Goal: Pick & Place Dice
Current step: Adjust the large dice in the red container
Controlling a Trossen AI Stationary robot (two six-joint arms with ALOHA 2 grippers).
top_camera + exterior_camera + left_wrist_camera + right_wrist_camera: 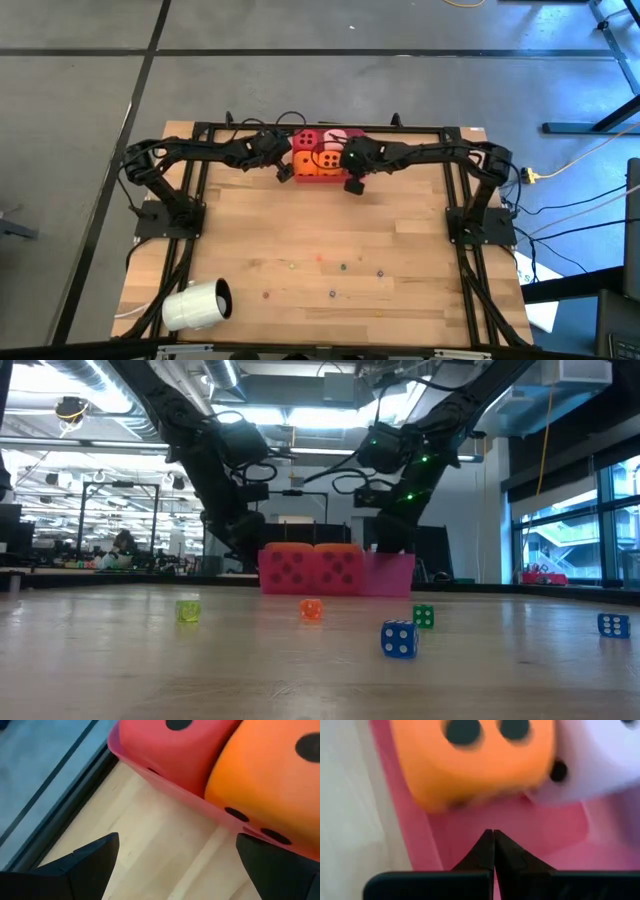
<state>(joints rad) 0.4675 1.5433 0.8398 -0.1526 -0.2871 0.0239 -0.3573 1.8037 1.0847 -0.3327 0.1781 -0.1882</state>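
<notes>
At the far middle of the wooden table (320, 240), four large dice are seen packed together in a flat red tray (470, 827), which lies with its long side across the table from left to right. Seen from above, the red die (309, 139) is placed at the far left of the tray, the pale pink die (340, 138) at the far middle, and two orange dice (316, 163) along the near side. Being cubes, the dice have no long axis; all are set flat, with their pipped faces turned up and outward.

The left gripper (175, 865) is held low just beside the tray's left end, its fingers (85, 862) spread wide apart over bare wood, with nothing between them. In its wrist view the red die and an orange die (265, 770) are seen close ahead, behind the tray's wall. The right gripper (493, 847) is held over the tray's right near corner with its fingers pressed together on nothing; an orange die (475, 765) and the pale pink die are seen just beyond the tips.

Nearer the front, several small coloured dice (398, 639) are scattered over the table, well apart from the tray. A white cup (198, 304) is seen lying on its side at the near left corner.
</notes>
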